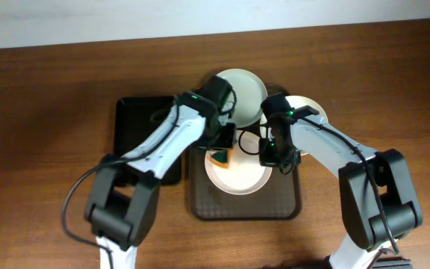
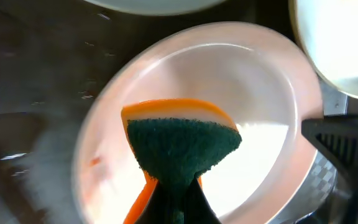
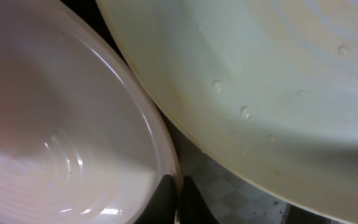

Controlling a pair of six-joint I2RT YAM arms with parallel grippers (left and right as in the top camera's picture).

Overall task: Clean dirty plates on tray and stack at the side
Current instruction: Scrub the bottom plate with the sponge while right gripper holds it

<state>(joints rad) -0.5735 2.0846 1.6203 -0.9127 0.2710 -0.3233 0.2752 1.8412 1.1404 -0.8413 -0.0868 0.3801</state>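
Plate [image 1: 241,178] on the tray [image 1: 207,208] lies directly under the left tool [image 2: 178,202], which clamps a sponge [image 2: 182,140]. An orange smear [image 2: 94,161] sits left of it in that wrist view. Right tool [image 3: 174,198], narrow, pinches the plate's right rim. The sponge hides the centre, and the other plates [image 1: 243,88] are cut off.

From above, my two arms look alike. The left arm [image 1: 163,138] and the right arm [image 1: 331,142] both have smooth white shells along the links and blocky matte-black housings at the joints. A small green light [image 1: 195,96] glows on the left wrist housing, and a second light [image 1: 290,113] on the right. A thin black cable [image 1: 67,205] loops beside the left arm's lower joint. In the wrist views, my jaws are plain black.
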